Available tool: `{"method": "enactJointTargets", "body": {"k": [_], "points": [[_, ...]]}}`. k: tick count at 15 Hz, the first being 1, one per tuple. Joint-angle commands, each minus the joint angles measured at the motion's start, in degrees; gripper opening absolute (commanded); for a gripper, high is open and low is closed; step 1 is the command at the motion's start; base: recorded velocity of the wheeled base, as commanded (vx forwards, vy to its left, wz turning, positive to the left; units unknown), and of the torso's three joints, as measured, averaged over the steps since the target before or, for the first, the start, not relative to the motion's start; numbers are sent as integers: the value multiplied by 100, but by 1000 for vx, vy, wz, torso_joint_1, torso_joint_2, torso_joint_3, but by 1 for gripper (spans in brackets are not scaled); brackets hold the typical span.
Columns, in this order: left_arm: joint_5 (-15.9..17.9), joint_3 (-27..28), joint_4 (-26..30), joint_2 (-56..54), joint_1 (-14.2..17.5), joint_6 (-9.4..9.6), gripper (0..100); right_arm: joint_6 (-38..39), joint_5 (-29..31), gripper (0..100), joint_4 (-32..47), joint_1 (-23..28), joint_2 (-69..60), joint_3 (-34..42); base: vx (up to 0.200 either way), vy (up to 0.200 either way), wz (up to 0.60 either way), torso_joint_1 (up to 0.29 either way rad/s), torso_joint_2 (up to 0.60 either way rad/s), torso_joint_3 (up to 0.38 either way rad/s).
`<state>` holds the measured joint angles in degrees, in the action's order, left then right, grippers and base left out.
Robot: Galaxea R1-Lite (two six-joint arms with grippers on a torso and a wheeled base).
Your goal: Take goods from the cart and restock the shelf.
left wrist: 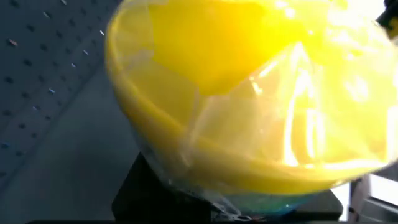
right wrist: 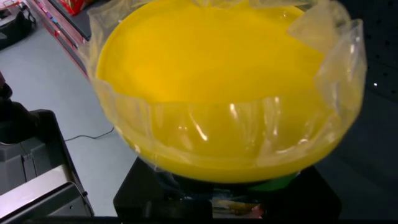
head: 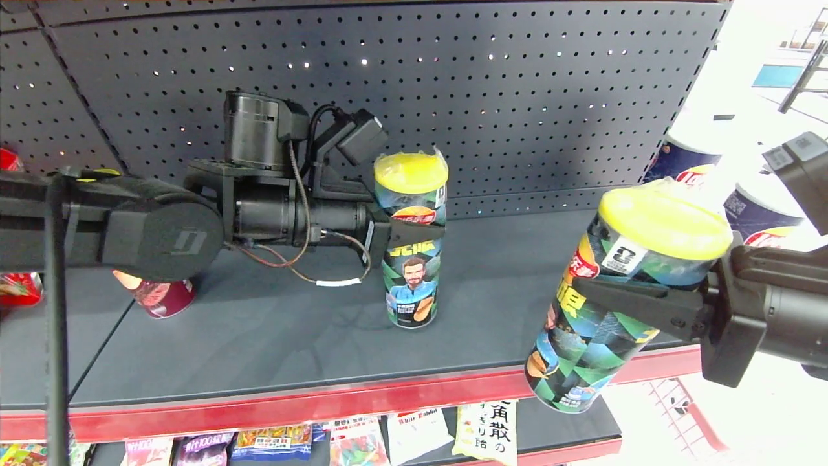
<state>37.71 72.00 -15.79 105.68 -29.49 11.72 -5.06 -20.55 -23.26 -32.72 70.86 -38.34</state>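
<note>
Right gripper pinched tilted can, lower right, likely needing uprighting before release; left gripper clamped standing can.

The left arm lay level, wrist straight, its left pincer clamped on an upright can. The right arm held level too, the right pincer apparently clamped around a tilted can.

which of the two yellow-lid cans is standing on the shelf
The can in the left gripper: upright, base on the grey shelf. The other can, in the right gripper, hangs tilted in the air past the shelf's red front edge.
</note>
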Motion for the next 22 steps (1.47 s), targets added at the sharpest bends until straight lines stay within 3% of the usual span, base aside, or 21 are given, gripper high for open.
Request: {"method": "enactJointTargets", "body": {"k": [1, 5, 15, 22], "points": [[-26, -256, -205, -109, -92, 6, 0, -13, 7, 0, -3, -6, -11, 2, 0, 0, 0, 0, 0, 0], [-44, -696, -531, -153, -294, -3, 0, -4, 7, 0, -3, -6, -64, 46, 0, 0, 0, 0, 0, 0], [-123, -1469, -873, -505, -426, 41, 0, -4, 7, 0, -3, -6, -64, 11, 0, 0, 0, 0, 0, 0], [-123, -1698, -1040, -557, -426, 50, 0, -4, 7, 0, 6, -6, -55, 19, 0, 0, 0, 0, 0, 0]]}}
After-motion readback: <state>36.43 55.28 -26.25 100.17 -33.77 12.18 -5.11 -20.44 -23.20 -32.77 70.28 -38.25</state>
